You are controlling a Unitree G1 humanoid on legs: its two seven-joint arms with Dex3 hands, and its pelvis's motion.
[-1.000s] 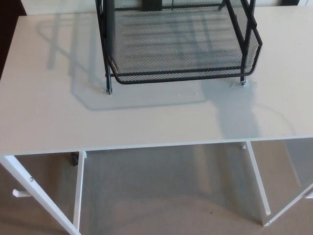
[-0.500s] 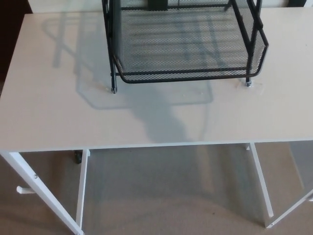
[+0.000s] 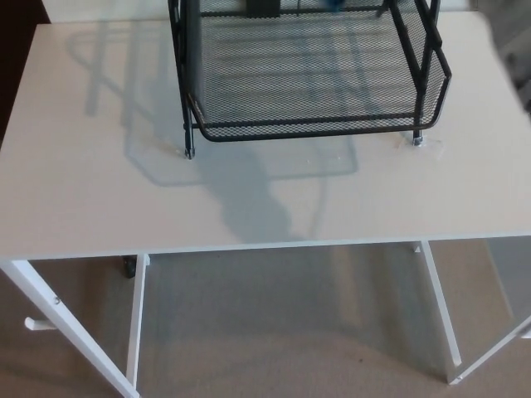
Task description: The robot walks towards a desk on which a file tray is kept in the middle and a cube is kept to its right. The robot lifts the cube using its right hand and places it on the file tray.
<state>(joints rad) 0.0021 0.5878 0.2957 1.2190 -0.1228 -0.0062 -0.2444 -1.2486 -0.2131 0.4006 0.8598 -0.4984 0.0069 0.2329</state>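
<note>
Tray (image 3: 315,126) sits far-centre on desk (image 3: 99,199); blue cube just shows at the top edge, over the tray, held by the right hand; left hand is out of view, so its grip cannot be told.

Black mesh file tray (image 3: 307,124) stands on white desk (image 3: 99,199) above carpet (image 3: 282,332)

View nudged a hair left vs 0.5 s ago, so the frame-wide offset of the file tray (image 3: 315,126) is camera, not the tray. Real change: the dark shadow (image 3: 253,207) on the counter (image 3: 83,182) slid from right of centre to under the tray's front left. New blurred grey patch (image 3: 512,51) over the counter's far right corner, can't tell what. Blue speck (image 3: 334,5) now at the top edge.
</note>
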